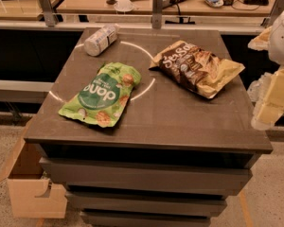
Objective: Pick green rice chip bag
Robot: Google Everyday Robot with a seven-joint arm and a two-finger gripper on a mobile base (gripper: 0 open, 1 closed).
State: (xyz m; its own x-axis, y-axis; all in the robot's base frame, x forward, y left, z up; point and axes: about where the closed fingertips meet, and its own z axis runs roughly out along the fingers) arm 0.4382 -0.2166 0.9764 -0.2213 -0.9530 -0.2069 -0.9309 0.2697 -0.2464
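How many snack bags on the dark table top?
2. The flat light-green rice chip bag lies front-left; the crinkled brown-and-cream snack bag lies back-right. The cream gripper hangs right of the dark table. Nothing seems hidden.

One green bag (101, 95), one brown bag (197, 68), one bottle (100, 39); tool (270, 104) at right.

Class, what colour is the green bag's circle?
Dark green circle, camera view; tool at right edge.

the pale arm (281, 37) shows at the far right edge, reaching downward and mostly cut off by the frame. its lowest blocky part, probably the tool (266, 111), hangs at mid-height there, pointing down and left.
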